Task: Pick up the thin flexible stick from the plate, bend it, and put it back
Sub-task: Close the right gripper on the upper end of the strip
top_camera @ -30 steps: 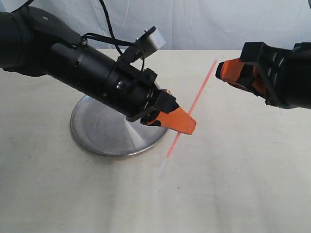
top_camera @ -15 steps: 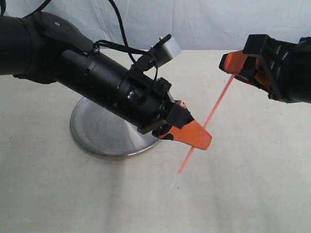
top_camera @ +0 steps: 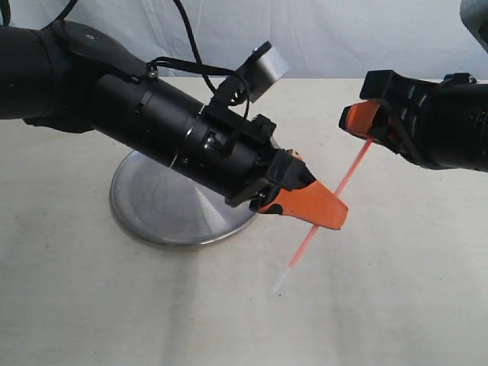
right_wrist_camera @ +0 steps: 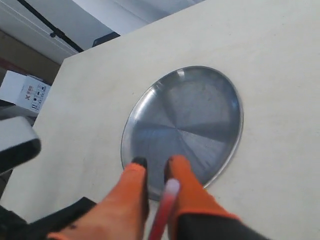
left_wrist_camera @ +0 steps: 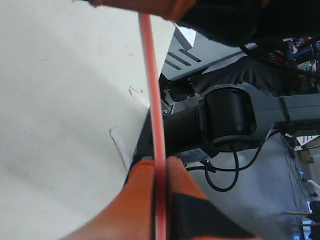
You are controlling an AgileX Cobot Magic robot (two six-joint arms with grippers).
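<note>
Tabletop [top_camera: 396,290] below: left gripper [top_camera: 328,213] pinches stick [top_camera: 340,187] mid-length, right gripper [top_camera: 354,122] straddles its top end, clamp unclear; loose hold could slip on bending.

The plate [top_camera: 152,217] rests on the table [top_camera: 229,320]. The stick [top_camera: 345,177] slants in the air right of the plate. Its lower part is clamped in the left gripper [top_camera: 328,212] just past the plate's rim, its upper end in the right gripper [top_camera: 357,122], farther right and higher.

The stick [top_camera: 347,173] slants from left gripper [top_camera: 334,216] to right gripper [top_camera: 357,126], barring the gap between them
</note>
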